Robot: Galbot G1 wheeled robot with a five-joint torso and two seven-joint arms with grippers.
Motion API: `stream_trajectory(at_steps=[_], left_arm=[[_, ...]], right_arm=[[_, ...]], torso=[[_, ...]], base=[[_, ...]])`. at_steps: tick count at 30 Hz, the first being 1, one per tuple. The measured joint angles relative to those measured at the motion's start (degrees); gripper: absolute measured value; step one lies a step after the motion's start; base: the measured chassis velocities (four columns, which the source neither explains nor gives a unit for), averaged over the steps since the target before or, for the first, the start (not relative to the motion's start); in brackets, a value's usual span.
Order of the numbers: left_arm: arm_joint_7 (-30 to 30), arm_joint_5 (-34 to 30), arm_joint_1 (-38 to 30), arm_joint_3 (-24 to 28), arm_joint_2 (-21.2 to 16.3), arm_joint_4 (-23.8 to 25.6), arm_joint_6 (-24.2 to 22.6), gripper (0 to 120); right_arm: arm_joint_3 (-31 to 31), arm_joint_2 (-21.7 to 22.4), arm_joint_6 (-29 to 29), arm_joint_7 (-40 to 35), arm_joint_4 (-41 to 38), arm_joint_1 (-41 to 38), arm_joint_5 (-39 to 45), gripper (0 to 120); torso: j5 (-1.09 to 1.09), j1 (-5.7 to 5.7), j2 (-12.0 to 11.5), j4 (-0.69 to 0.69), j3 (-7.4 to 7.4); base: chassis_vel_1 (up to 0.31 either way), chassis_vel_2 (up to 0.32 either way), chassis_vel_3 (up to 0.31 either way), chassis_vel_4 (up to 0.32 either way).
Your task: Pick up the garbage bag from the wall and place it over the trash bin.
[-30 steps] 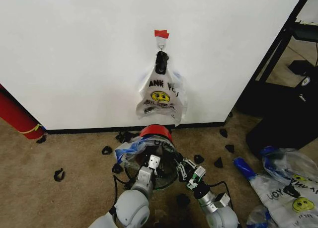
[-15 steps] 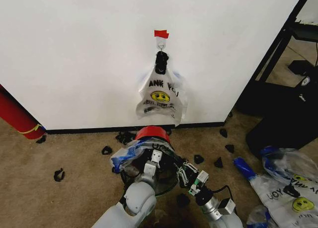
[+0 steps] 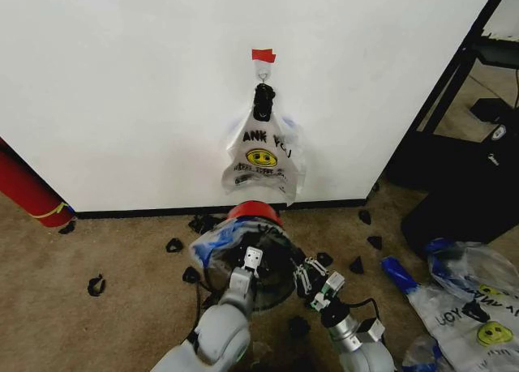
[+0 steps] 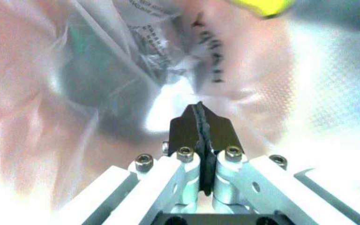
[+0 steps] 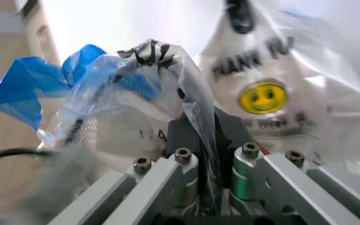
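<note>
The right gripper's fingers (image 5: 192, 140) pinch the garbage bag (image 3: 219, 241).

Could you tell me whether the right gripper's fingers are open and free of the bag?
No: the right gripper is shut on a fold of the garbage bag.

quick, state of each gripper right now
Left gripper: shut, with the garbage bag around it at the trash bin.
Right gripper: shut on the garbage bag's film.

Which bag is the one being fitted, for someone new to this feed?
Find the white wall, then the black mesh trash bin on the carpet below its hook. The garbage bag is draped over that bin's rim, loose and blue-edged, unlike the clipped bunch hanging above.
</note>
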State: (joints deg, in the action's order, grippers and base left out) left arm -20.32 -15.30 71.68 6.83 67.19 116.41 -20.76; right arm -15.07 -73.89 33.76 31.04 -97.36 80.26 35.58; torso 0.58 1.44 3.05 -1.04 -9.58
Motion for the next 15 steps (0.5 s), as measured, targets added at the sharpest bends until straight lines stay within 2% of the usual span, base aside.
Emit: stream_trajectory(at_steps=[3,6,7,9,12,15], left_arm=[[2.02,2.68,4.24,-0.88,-2.43,4.63,1.73,4],[3.45,5.46,7.44,-2.77,-4.47,9.34,3.3,18],[3.45,5.46,7.44,-2.77,-4.47,9.34,3.3,18],[4.14,6.65,8.7,-4.12,-5.72,11.68,3.67,25],[4.86,8.95,11.55,-7.1,-8.68,16.01,4.72,38],[5.01,12.06,13.92,-9.7,-9.77,17.86,6.94,49]], right_arm=[[0.26,0.18,-2.84,-0.38,0.68,-0.95,6.33,1],[-0.35,1.71,-8.15,2.01,1.58,-1.64,16.47,1],[-0.35,1.71,-8.15,2.01,1.58,-1.64,16.47,1],[-0.97,2.85,-11.59,4.04,2.3,-1.98,22.29,1],[-2.45,4.37,-16.62,7.75,4.4,-3.03,31.3,1],[-3.35,4.56,-18.01,10.11,6.12,-3.78,34.33,1]], torso=[[-0.01,0.0,0.0,0.02,0.0],[0.0,0.0,0.0,0.0,0.0],[0.0,0.0,0.0,0.0,0.0],[0.0,0.0,0.0,0.0,0.0],[0.0,0.0,0.0,0.0,0.0],[0.0,0.0,0.0,0.0,0.0]], base=[[0.0,0.0,0.0,0.0],[0.0,0.0,0.0,0.0],[0.0,0.0,0.0,0.0],[0.0,0.0,0.0,0.0],[0.0,0.0,0.0,0.0],[0.0,0.0,0.0,0.0]])
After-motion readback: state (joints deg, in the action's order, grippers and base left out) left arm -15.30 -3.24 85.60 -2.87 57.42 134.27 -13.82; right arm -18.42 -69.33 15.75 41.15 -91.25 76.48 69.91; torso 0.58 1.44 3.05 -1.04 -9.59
